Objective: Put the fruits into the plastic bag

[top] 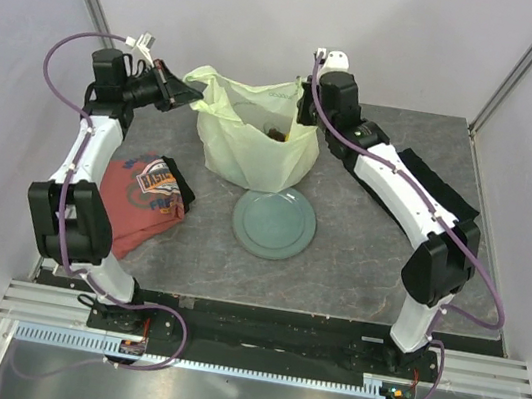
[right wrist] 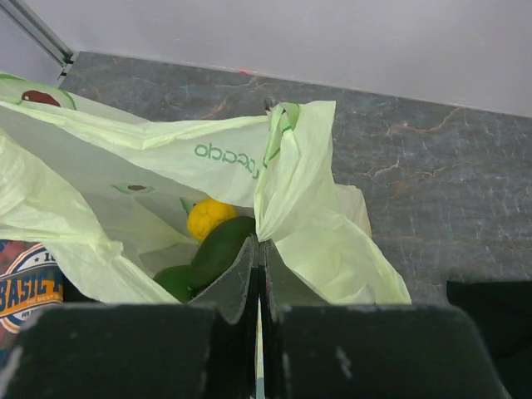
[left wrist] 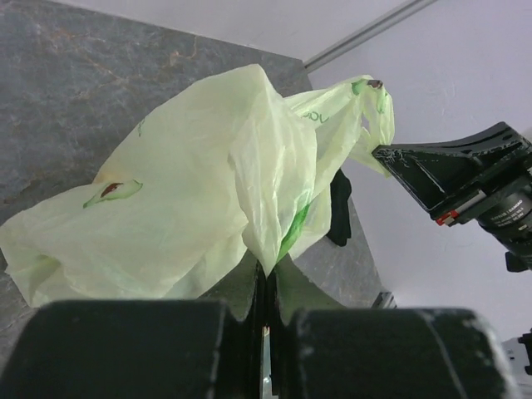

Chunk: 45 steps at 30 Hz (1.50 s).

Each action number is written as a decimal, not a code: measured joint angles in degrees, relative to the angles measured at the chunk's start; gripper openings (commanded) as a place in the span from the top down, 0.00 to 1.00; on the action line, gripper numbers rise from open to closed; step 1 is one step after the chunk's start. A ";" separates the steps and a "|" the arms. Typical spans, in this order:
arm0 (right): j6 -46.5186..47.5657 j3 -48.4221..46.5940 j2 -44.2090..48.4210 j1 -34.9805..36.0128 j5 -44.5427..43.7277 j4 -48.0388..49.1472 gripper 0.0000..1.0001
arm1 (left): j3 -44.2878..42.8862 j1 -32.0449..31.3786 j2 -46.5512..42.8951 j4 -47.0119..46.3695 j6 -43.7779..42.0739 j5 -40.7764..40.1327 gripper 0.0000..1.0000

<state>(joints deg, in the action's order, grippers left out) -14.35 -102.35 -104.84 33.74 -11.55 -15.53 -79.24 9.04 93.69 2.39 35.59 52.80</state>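
1. Left wrist view: nearest the lens, the left gripper (left wrist: 264, 278) has its fingers pressed together on a fold of the plastic bag (left wrist: 183, 208). No gap shows between them.
2. Right wrist view: the right gripper (right wrist: 258, 253) is likewise pinched on the bag's rim film, just below a loop handle (right wrist: 283, 116).
3. Location: the bag stands at the far middle of the table (top: 357, 265), held between the two grippers with its mouth upward, just behind the plate (top: 274, 223).
4. Handling, as judged: the film is thin, soft and crinkly, and looks light and slippery. It would likely sag shut if released. The best holds are the rim or handles on opposite sides, so that the mouth is spread.
5. The fruits appear small, smooth and rounded, so they are probably light and liable to roll.
6. Count inside the bag:
   - one yellow-orange round fruit (right wrist: 208, 218);
   - one dark green oval fruit (right wrist: 218, 249);
   - one further green shape (right wrist: 173, 281), which I cannot tell to be a separate fruit;
   - one dark red-brown mass (top: 277, 132) in the top view, kind indeterminate.
7. Other items: one bag, one plate, one red printed T-shirt (top: 145, 196) and one black cloth (top: 439, 197).
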 measured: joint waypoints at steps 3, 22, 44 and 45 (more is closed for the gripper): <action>-0.13 0.07 0.33 -0.02 0.20 0.50 0.68 | 0.00 0.00 -0.94 0.02 -1.44 -0.20 0.55; 2.05 16.76 24.98 -4.44 -1.62 2.80 0.02 | 13.31 0.00 -32.46 -1.86 -9.38 -21.38 0.01; -1.53 54.71 63.32 -11.23 -9.99 -4.11 0.02 | 31.52 -0.57 -60.92 14.62 -17.07 -27.45 0.01; -1.68 55.32 63.28 -11.23 -9.99 -4.39 0.03 | 32.04 -0.68 -61.33 15.28 -17.40 -27.67 0.01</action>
<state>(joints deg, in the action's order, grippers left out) -16.03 -47.03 -41.56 22.50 -21.54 -19.92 -47.20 8.36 32.36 17.67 18.20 25.12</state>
